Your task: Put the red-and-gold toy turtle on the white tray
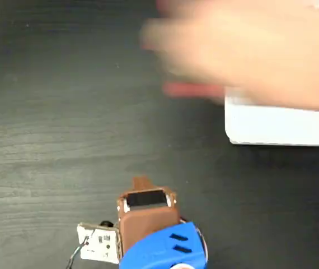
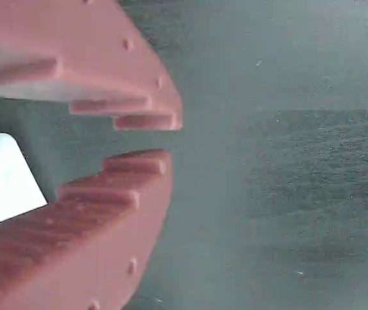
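Claw: the red-brown claw (image 2: pixel 164 139) filled the left half of the wrist view, its two toothed fingers (image 2: pixel 106 213) nearly together at the tips with only a narrow gap between them; nothing lay in that gap, and the claw gripped nothing.
Arm: in the fixed view the arm (image 1: pixel 148 224) sat at the bottom centre, brown upper part over a blue housing, with a small white board and wires just to its left; it was well apart from the tray.
Bench: a dark wood-grain bench (image 1: pixel 53 112) carried everything; in the wrist view the same dark grain ran past the fingertips.
White tray: the white tray (image 1: pixel 271 126) lay at the right edge of the fixed view, flat on the bench, with a bit of black stripe showing at its right side; its upper part was hidden by the hand.
Person's hand: a blurred hand (image 1: pixel 249 56) reached in from the top right, spread over the top of the tray and out over the bench.
Red-and-gold toy turtle: not clearly seen; a smeared red streak (image 1: pixel 193 89) showed under the hand just left of the tray, too blurred to say whether it was the turtle.
Pale block: a white-blue shape (image 2: pixel 3 177) showed between the fingers at the left edge of the wrist view; what it was could not be told.
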